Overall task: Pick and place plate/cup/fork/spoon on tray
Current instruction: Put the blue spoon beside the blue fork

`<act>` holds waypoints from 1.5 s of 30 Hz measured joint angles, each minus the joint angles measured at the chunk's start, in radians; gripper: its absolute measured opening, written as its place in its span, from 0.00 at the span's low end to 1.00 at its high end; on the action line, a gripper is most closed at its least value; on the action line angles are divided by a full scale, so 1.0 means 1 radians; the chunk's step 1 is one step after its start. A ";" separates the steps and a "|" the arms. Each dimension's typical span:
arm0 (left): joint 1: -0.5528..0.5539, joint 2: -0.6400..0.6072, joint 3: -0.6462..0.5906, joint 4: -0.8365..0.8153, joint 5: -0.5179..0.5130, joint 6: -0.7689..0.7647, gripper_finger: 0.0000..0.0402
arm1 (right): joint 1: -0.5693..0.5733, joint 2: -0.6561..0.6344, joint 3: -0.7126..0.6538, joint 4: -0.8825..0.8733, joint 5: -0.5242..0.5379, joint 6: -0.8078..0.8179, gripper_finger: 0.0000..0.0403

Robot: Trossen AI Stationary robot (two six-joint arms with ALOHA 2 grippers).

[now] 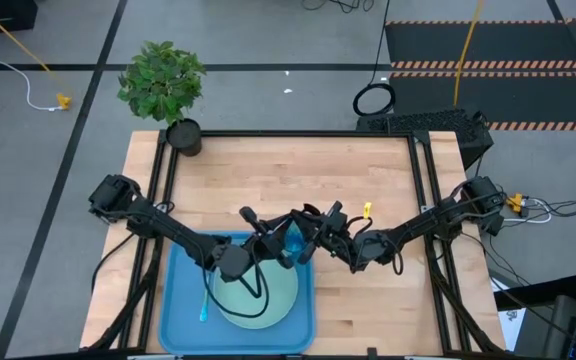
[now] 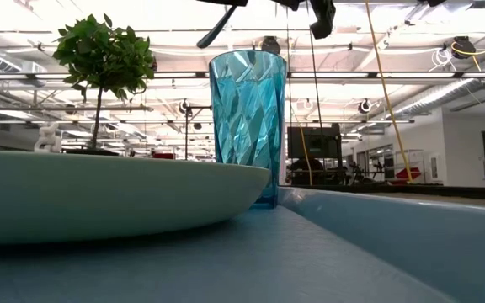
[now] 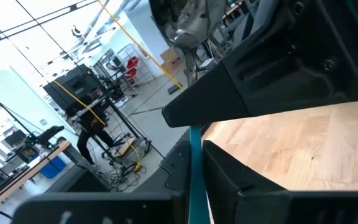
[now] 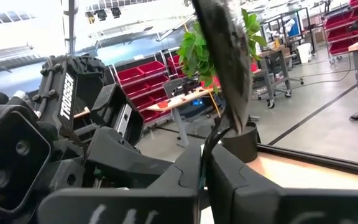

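Note:
The blue tray [image 1: 178, 300] lies at the table's near edge, with the mint-green plate [image 1: 258, 295] on it. The teal cup [image 1: 295, 240] stands upright in the tray's far right corner, beside the plate's rim [image 2: 226, 189]. A slim piece with a light blue handle, probably the fork [image 1: 205, 300], lies in the tray to the left of the plate. My left gripper [image 1: 280, 238] and right gripper [image 1: 315, 235] meet above the cup. Both are shut on the spoon, whose shiny bowl [image 4: 224, 56] sticks out past the right fingers. My left gripper pinches the spoon's light blue handle [image 3: 195, 155] between its two fingers. The spoon is lifted clear above the tray. Its bowl end [image 3: 188, 28] reaches away past my right gripper's body. My right gripper pinches the spoon between its two fingers just below the dark neck [image 4: 207, 146]. The bowl rises beyond the fingertips. The spoon touches nothing below it.
A potted plant [image 1: 183, 135] stands at the table's far left corner. A small yellow tag is fixed to my right arm's cable. Bare wood [image 1: 388, 300] lies to the right of the tray.

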 joint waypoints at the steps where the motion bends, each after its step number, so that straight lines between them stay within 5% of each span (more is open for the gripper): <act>1: -0.001 0.000 0.000 0.000 -0.001 0.000 0.08 | 0.000 0.000 0.000 0.000 0.000 0.000 0.01; 17: -0.023 0.000 0.000 0.000 0.019 -0.034 0.06 | 0.041 0.000 0.000 -0.006 0.009 -0.178 0.12; 24: -0.050 -0.003 0.000 0.053 0.011 -0.015 0.06 | 0.096 -0.001 -0.001 -0.001 0.162 -0.360 0.18; 33: -0.112 -0.096 0.000 -0.003 -0.036 -0.039 0.06 | 0.155 -0.023 -0.001 -0.019 0.163 -0.530 0.28; 38: -0.184 -0.184 0.000 -0.217 -0.102 -0.225 0.06 | 0.182 -0.079 -0.001 -0.134 0.167 -0.525 0.33; 45: -0.327 -0.303 0.000 -0.582 -0.116 -0.740 0.06 | 0.207 -0.246 -0.001 -0.567 0.073 -0.309 0.34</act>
